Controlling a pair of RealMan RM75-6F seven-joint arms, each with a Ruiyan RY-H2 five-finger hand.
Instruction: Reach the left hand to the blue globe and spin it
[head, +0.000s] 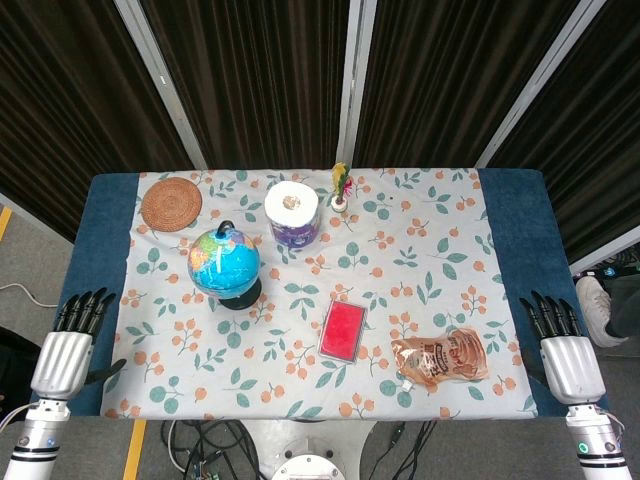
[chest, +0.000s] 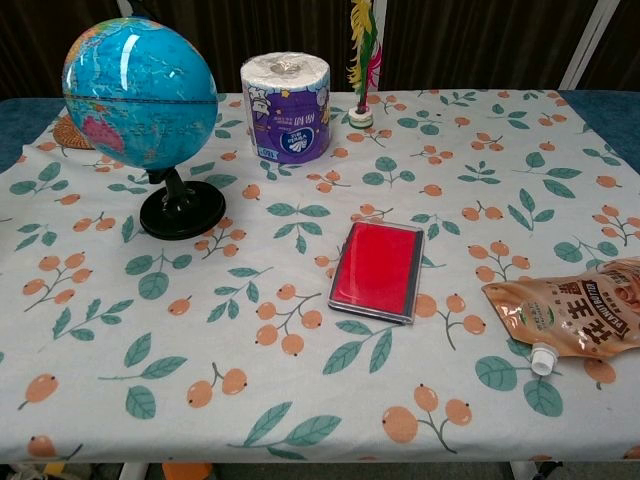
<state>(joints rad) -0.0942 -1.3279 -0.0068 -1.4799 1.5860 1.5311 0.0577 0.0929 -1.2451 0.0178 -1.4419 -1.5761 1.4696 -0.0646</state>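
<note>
The blue globe (head: 224, 261) stands on a black round base on the left half of the floral tablecloth; in the chest view the globe (chest: 140, 94) fills the upper left, upright on its stand. My left hand (head: 70, 345) is held above the table's left front edge, well left of and nearer than the globe, fingers extended and holding nothing. My right hand (head: 562, 345) is held above the right front edge, fingers straight, also empty. Neither hand shows in the chest view.
A toilet paper roll (head: 292, 213) stands just right of the globe. A woven coaster (head: 171, 203) lies at the back left. A red flat case (head: 343, 329), an orange snack pouch (head: 441, 357) and a small feather stand (head: 340, 187) lie further right.
</note>
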